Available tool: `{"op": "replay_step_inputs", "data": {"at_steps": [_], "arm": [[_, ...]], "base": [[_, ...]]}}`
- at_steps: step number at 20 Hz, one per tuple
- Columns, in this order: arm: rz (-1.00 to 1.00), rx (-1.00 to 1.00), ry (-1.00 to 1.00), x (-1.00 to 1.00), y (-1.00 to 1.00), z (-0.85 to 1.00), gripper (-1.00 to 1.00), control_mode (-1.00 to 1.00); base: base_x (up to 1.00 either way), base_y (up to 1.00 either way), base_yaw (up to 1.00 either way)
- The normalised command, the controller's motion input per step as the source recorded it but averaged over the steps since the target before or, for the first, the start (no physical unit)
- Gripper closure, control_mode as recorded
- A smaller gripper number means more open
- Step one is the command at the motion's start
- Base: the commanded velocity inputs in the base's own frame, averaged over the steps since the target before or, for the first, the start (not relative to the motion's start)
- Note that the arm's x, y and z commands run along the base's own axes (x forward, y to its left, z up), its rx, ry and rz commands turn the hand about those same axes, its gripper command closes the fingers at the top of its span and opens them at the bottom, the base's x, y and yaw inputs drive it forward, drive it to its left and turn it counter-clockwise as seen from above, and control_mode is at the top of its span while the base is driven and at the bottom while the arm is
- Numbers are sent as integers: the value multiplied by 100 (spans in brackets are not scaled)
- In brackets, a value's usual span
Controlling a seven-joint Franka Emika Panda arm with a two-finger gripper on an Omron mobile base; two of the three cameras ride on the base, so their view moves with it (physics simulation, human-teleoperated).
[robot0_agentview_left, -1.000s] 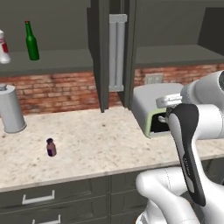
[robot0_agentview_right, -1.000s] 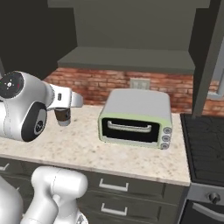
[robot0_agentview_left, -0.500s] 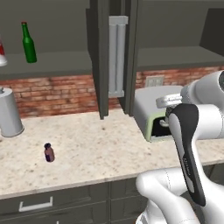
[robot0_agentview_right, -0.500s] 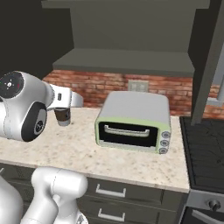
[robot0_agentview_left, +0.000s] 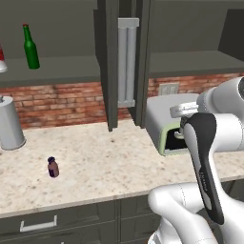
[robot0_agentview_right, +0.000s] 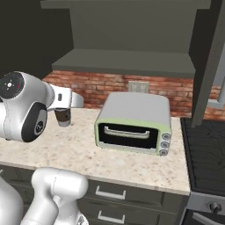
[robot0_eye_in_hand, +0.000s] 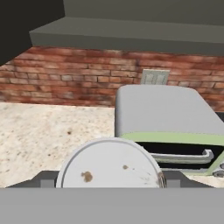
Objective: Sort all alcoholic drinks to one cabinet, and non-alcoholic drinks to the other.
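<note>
So coffee cup (robot0_eye_in_hand: 109, 164) sits betw. the fingers, clamped, carried upright above counter (robot0_agentview_left: 95, 167) near toaster oven (robot0_agentview_right: 132, 118), prob. so nothing spills en route to right cabinet's shelf (robot0_agentview_right: 127, 61). Green bottle (robot0_agentview_left: 31, 47) already on left shelf; purple bottle (robot0_agentview_left: 53, 167) waits on counter.

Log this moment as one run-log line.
end effector: shut on coffee cup | green bottle: left cabinet shelf | purple bottle: on counter

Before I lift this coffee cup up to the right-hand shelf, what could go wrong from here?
The coffee cup hangs in the gripper close to the toaster oven; swinging right could clip it. The open cabinet door stands just left of the shelf, so a wide lift might strike it.
</note>
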Motion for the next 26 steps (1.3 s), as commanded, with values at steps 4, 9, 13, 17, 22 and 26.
{"op": "replay_step_inputs", "data": {"at_steps": [4, 9, 13, 17, 22, 26], "arm": [[0, 0, 0, 0, 0, 0, 100, 100], [0, 0, 0, 0, 0, 0, 100, 100], [0, 0, 0, 0, 0, 0, 100, 100], [0, 0, 0, 0, 0, 0, 100, 100], [0, 1, 0, 4, -6, 0, 100, -100], [0, 1, -2, 0, -21, 14, 100, -100]], "base": [[30, -25, 0], [17, -14, 0], [12, -12, 0], [13, -11, 0], [8, -7, 0], [0, 0, 0]]}}
